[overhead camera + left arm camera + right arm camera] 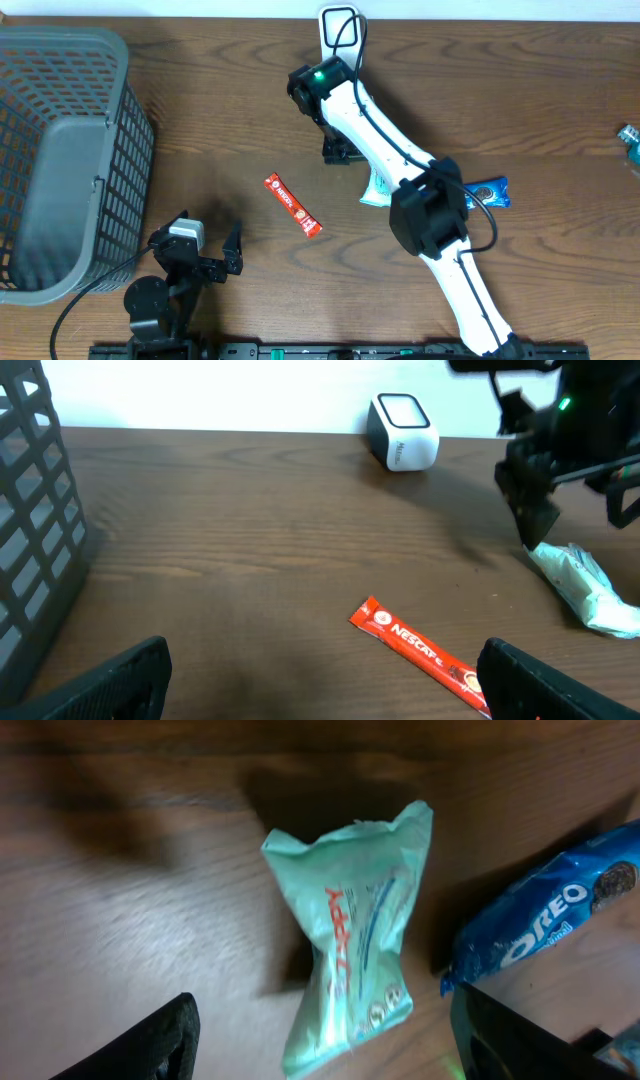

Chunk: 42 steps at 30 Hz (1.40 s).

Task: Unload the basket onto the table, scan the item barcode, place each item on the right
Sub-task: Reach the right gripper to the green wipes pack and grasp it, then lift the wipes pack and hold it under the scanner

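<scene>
Now, closest in, the left pincer hangs well above the wooden surface, its jaws spread wide with nothing between them and the grey basket off to its side. Just ahead lies a red Nescafé stick, flat on the wood. Further out, the right pincer hovers above the mint-green packet, jaws apart, one either side of it and, as far as I can see, not touching it. That packet looks like the item up for scanning; it lies on the surface, crumpled and narrow at the waist. A blue Oreo pack sits just beside it. At the far edge stands the white scanner. Risks? The wrapper looks soft and slick, so the jaws could catch only a fold and let it slide out on the lift. A finger could nudge the Oreo pack. And no barcode shows on the upper face, so it may reach the scanner facing the wrong way.
</scene>
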Tool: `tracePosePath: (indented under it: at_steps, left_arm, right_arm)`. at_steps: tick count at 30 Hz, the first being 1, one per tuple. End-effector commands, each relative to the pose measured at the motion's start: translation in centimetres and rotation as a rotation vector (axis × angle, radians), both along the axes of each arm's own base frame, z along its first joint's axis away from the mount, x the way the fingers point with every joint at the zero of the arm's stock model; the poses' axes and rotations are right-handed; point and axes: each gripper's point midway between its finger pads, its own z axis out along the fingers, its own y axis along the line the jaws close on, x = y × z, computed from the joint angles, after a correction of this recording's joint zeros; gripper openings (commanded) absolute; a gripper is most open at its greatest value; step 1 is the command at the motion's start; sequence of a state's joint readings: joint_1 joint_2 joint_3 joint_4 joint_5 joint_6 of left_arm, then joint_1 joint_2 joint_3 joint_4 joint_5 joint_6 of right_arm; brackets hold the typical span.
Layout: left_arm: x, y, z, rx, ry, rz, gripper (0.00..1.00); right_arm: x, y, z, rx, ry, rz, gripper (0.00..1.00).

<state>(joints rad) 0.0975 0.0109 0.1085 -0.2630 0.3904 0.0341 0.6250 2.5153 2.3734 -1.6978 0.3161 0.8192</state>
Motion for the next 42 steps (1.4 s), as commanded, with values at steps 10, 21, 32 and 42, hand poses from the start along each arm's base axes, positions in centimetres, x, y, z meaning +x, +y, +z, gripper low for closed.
tracePosePath:
  at_steps: [10, 21, 32, 42]
  left_arm:
    - [0.0, 0.0, -1.0, 0.010, 0.014, -0.007, 0.98]
    - [0.0, 0.0, -1.0, 0.010, 0.014, -0.007, 0.98]
    - [0.0, 0.0, -1.0, 0.010, 0.014, -0.007, 0.98]
    - [0.0, 0.0, -1.0, 0.010, 0.014, -0.007, 0.98]
  right_arm:
    - [-3.1, -5.2, -5.7, -0.239, 0.143, -0.057, 0.45]
    - [-2.4, -6.3, -5.6, -0.226, 0.162, -0.033, 0.01]
    - [-5.1, 10.2, 6.7, 1.009, 0.377, 0.529, 0.01]
    - [-6.7, 14.5, 12.2, 1.613, 0.249, 0.964, 0.01]
